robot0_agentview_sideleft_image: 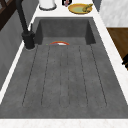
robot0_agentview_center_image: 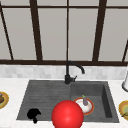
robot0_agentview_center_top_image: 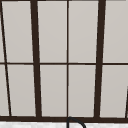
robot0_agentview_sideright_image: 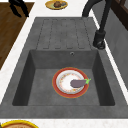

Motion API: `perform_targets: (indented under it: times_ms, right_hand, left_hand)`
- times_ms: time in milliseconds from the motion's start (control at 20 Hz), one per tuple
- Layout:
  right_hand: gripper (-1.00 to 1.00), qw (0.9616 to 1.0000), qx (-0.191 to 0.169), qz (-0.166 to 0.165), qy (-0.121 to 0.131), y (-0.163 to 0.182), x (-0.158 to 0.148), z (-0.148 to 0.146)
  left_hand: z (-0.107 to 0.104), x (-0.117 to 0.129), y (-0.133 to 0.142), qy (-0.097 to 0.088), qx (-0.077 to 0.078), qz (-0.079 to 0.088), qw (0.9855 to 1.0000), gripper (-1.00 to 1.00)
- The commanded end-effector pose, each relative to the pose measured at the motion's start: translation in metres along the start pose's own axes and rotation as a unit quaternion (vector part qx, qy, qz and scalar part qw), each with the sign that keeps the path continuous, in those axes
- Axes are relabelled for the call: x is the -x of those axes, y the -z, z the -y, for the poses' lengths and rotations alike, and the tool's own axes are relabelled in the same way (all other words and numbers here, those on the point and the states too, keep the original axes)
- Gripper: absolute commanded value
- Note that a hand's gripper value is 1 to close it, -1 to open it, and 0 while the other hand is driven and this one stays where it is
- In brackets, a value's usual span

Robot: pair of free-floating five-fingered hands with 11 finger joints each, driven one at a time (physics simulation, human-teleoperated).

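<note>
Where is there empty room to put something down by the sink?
The ribbed drainboard, between faucet and front edge, is bare. The basin floor around the plate is free. The plate holds an eggplant. The left hand hovers at the drainboard's front.

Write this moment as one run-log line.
left hand: near sink's front left edge | eggplant: lying on plate in basin | red ball: front centre | faucet: at back rim
</note>
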Motion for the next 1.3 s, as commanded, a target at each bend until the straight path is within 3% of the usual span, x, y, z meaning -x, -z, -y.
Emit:
perform_targets:
  times_ms: [0,150,250,600,1250]
  right_hand:
    - [1.0,0.9997,0.014,-0.009,0.016,-0.018,0.01,-0.005]
    - [1.0,0.9997,0.003,-0.018,0.015,-0.022,0.01,0.028]
    - [1.0,0.9994,-0.017,-0.022,0.019,-0.03,0.01,0.036]
    - [1.0,0.9989,-0.026,-0.038,0.007,-0.057,-0.028,0.073]
    - [1.0,0.9989,-0.027,-0.037,0.008,-0.07,-0.118,0.1]
  left_hand:
    - [0.0,0.0,0.0,0.0,0.0,0.0,1.0,0.0]
    - [0.0,0.0,0.0,0.0,0.0,0.0,1.0,0.0]
    - [0.0,0.0,0.0,0.0,0.0,0.0,1.0,0.0]
    - [0.0,0.0,0.0,0.0,0.0,0.0,1.0,0.0]
    - [0.0,0.0,0.0,0.0,0.0,0.0,1.0,0.0]
